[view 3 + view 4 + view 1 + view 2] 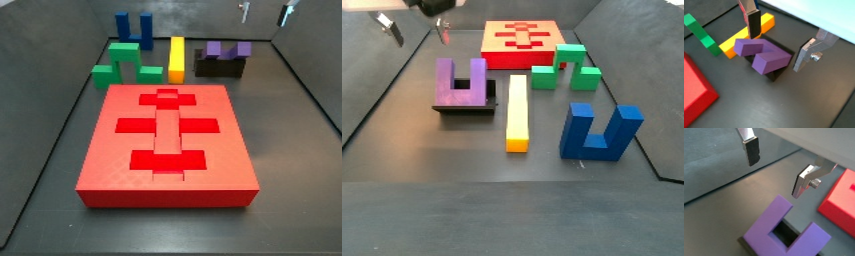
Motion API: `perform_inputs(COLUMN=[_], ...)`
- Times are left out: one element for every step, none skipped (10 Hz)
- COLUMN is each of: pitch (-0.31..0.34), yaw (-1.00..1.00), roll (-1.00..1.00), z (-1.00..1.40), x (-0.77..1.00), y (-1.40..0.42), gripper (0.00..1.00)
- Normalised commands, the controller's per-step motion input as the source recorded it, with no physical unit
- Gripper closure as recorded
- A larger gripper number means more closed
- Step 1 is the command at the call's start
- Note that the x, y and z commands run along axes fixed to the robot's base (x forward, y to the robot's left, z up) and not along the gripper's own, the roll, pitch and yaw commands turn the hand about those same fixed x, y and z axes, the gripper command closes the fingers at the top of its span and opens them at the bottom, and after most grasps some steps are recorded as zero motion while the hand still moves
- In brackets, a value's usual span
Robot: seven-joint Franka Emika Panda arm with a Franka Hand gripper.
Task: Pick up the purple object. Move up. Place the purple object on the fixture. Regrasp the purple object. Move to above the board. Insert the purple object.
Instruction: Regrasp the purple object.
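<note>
Gripper hangs w/ jaws spread wide, nothing between them, touching nothing; its silver fingers w/ dark pads show in both wrist views. In a side view the gripper is up at the frame edge, above & apart from the pieces. Directly below it sits the purple object, lying on the fixture, prongs pointing up in a side view; dark fixture edge shows under it. Just beyond the purple object from the gripper lies the yellow bar, then the green block & blue block. The board, red w/ cross cut-outs, lies farther off on the dark floor, well apart from the gripper.
</note>
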Motion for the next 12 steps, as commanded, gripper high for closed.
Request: perform_inputs(pitch=[0.046,0.031,0.051,0.051,0.040,0.000,0.000,0.000,0.000,0.000,0.000,0.000], yaw=[0.00,0.00,0.04,0.07,0.09,0.08,0.08,0.07,0.06,0.04,0.05,0.06], roll=[1.00,1.00,1.00,1.00,1.00,1.00,1.00,1.00,1.00,1.00,1.00,1.00], z=[0.00,-0.02,0.00,0.00,0.00,-0.06,-0.09,-0.06,-0.06,-0.10,-0.10,-0.05], x=[0.13,0.02,0.02,0.00,0.00,0.00,0.00,0.00,0.00,0.00,0.00,0.00], y=[-0.13,-0.12,-0.17,-0.16,-0.15,-0.15,-0.15,-0.16,-0.17,-0.19,-0.19,-0.21], gripper=[0.00,0.00,0.00,0.00,0.00,0.00,0.00,0.00,0.00,0.00,0.00,0.00])
